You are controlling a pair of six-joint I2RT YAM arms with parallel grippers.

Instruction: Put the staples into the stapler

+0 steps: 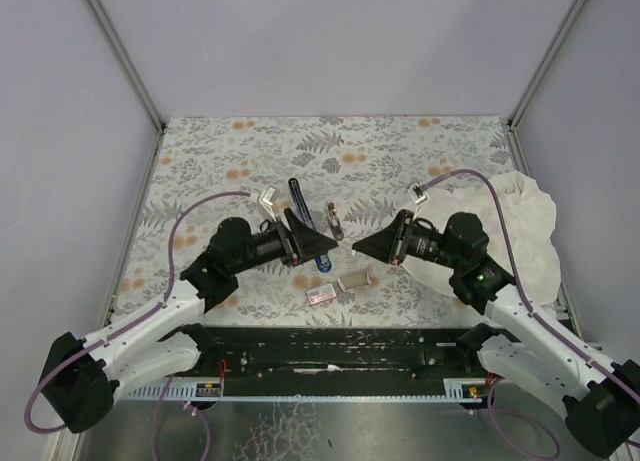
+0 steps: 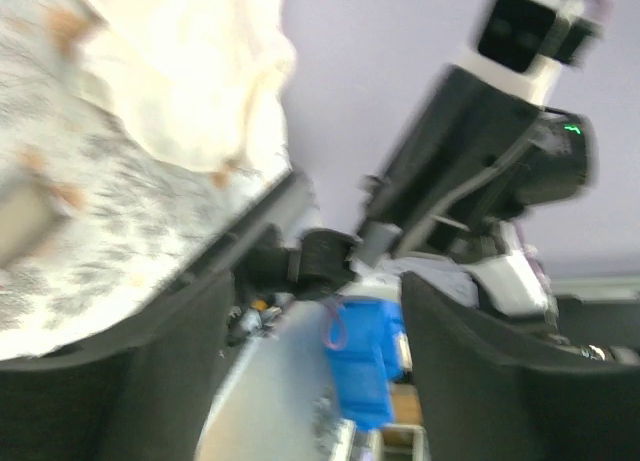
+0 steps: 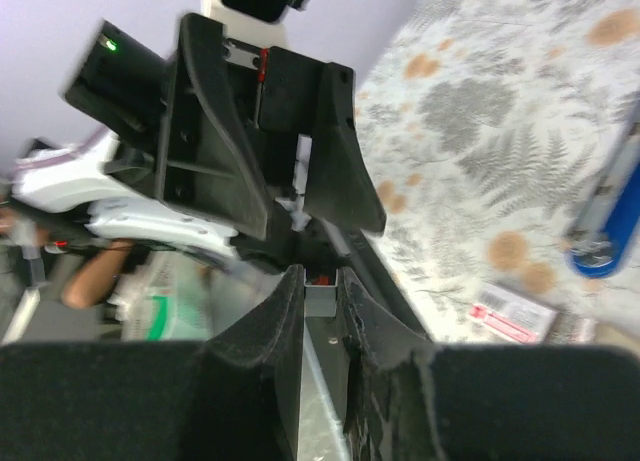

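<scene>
Both arms are reaching inward from their bases with elbows bent outward. Their wrists are lying level, so the two hands are pointing straight at each other, tips near but apart. The left hand (image 1: pixel 330 243) is spreading its fingers (image 2: pixel 140 371) wide. The right hand (image 1: pixel 360 248) is pressing its fingers (image 3: pixel 270 331) nearly together, leaving only a thin slit between them. Whether anything is pinched there cannot be told.

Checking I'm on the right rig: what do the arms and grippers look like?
The left arm and right arm match: white lower links, black upper links and wrists. The left gripper and right gripper are black wedges tapering to the tips. A purple cable loops along each arm; a small green light glows on each.
</scene>
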